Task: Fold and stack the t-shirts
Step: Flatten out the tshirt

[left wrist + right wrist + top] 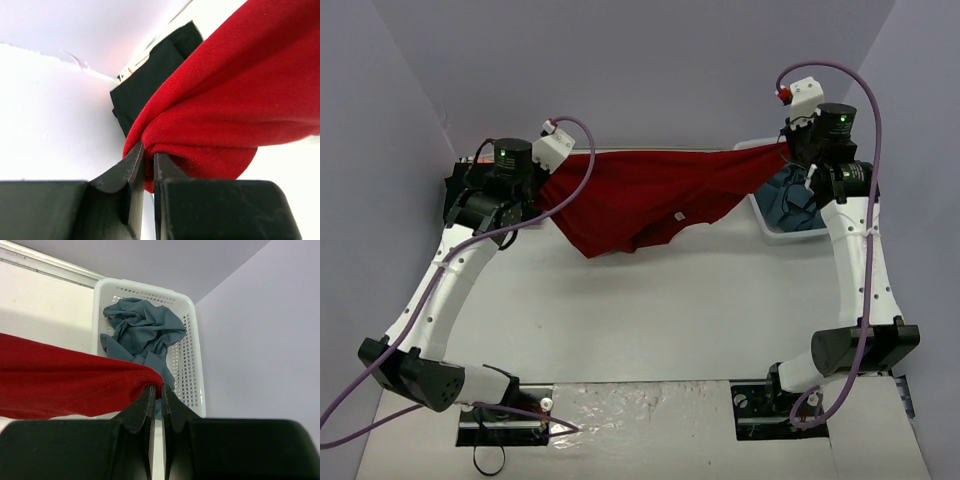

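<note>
Black t-shirt [150, 75] lies flat far left, likely the stack base. Left gripper [149, 156] clamps one end of the dark red t-shirt [640, 195] and right gripper [156, 390] the other, stretching it mid-air, probably to lay it flat. Blue-grey t-shirt [142, 330] sits crumpled in basket [192, 365], right.

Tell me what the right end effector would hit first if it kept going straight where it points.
Beyond the red shirt it grips, the right end effector would probably meet the blue-grey shirt in the white basket; depth is unclear.
</note>
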Tool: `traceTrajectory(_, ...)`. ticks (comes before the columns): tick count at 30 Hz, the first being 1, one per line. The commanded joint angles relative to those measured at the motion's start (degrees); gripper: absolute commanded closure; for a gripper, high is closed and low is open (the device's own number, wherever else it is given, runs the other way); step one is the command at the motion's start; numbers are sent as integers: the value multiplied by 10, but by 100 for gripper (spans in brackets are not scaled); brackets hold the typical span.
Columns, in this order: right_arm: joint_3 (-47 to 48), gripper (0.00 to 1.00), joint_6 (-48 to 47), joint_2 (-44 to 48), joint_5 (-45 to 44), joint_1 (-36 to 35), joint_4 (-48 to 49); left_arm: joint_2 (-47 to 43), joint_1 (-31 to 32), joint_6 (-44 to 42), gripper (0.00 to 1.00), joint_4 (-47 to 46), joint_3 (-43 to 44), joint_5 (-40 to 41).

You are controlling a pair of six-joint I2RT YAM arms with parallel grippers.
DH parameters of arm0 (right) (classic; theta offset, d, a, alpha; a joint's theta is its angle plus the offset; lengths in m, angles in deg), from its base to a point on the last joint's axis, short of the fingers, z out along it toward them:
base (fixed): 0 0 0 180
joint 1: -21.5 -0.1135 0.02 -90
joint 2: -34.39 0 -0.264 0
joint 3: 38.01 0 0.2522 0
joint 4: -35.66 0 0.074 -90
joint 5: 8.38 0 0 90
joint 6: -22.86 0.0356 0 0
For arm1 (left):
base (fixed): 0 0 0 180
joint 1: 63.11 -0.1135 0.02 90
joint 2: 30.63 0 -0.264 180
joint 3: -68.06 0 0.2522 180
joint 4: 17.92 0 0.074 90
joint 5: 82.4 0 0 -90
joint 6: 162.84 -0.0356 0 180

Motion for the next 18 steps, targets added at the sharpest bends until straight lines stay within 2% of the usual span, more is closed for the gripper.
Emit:
traceTrajectory(1,16,100,-3,44,-21,9,26,-34,-1,-4,95,24,44,-16)
traceTrajectory(4,-3,100,-1,67,-15,11,27,-44,-1,-15,89,84,48,-103)
traceTrajectory(6,-22,100,-1,82,-13,11,27,-60,0,-26,94,113,43,-152)
traceTrajectory(7,-26,100,-1,97,-14,12,27,-74,0,-29,97,136,34,-207)
traceTrajectory(9,-39,100,0,121,-15,12,28,-87,3,-41,98,173,22,-265)
traceTrajectory(13,-51,100,2,150,-18,12,27,-126,3,-54,98,230,11,-362)
traceTrajectory(18,-42,100,11,132,-15,12,28,-156,3,-39,97,250,0,-429)
